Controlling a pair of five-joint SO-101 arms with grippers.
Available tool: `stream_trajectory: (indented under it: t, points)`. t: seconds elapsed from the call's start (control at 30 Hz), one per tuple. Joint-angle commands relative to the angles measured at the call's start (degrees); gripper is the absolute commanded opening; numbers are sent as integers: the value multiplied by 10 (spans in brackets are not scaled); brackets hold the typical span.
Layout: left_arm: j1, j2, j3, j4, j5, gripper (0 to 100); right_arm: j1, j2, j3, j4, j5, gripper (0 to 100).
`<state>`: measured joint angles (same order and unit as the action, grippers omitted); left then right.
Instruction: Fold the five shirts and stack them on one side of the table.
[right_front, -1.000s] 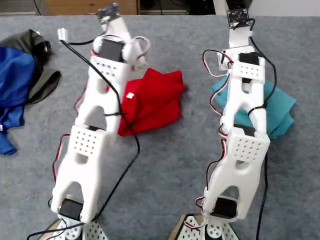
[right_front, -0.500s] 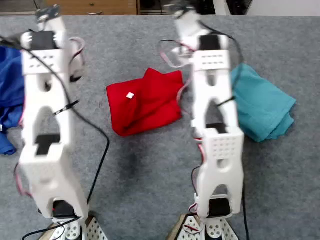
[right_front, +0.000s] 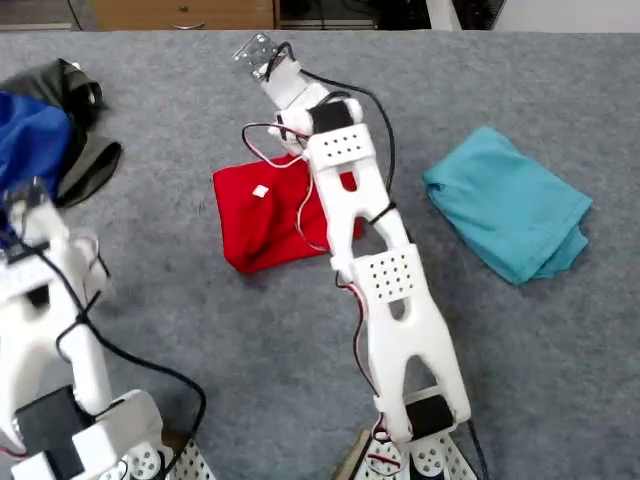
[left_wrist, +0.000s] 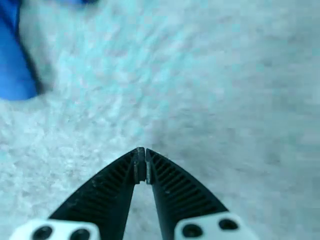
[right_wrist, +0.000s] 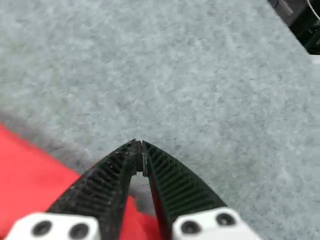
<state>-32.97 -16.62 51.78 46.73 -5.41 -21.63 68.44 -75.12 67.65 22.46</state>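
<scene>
Closed and empty — left fingers (left_wrist: 110, 190) near the blue shirt (left_wrist: 15, 65), right fingers (right_wrist: 110, 185) at the red shirt (right_front: 250, 225).

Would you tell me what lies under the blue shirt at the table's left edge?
A dark garment lies under the blue shirt and sticks out past its right and far edges. How far it runs underneath, and whether anything else lies there, is covered by the blue cloth.

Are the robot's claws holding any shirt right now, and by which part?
Nothing is held. The left gripper and the right gripper are both shut with nothing between the fingers, the right one beside the red shirt.
</scene>
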Motion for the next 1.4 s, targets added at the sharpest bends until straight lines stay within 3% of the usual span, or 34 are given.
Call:
stream_trajectory:
  t: [0.0,0.23,0.5,0.77,0.93,1.13,1.37]
  points:
    - [-31,-27,51,-77,2,19,-9,5,-68,55,2,5]
    - [-32,-21,40,-78,2,19,-8,6,-149,222,7,5]
    - [-32,-21,40,-78,0,19,-5,7,-161,345,101,5]
    - [-33,-21,40,-81,0,19,72,-13,-125,350,92,5]
    - [-33,-21,40,-82,0,19,95,-136,65,348,99,5]
    - [-33,-21,38,-82,1,19,98,-308,319,346,160,5]
    - [-31,-21,38,-82,1,19,80,-413,344,266,152,5]
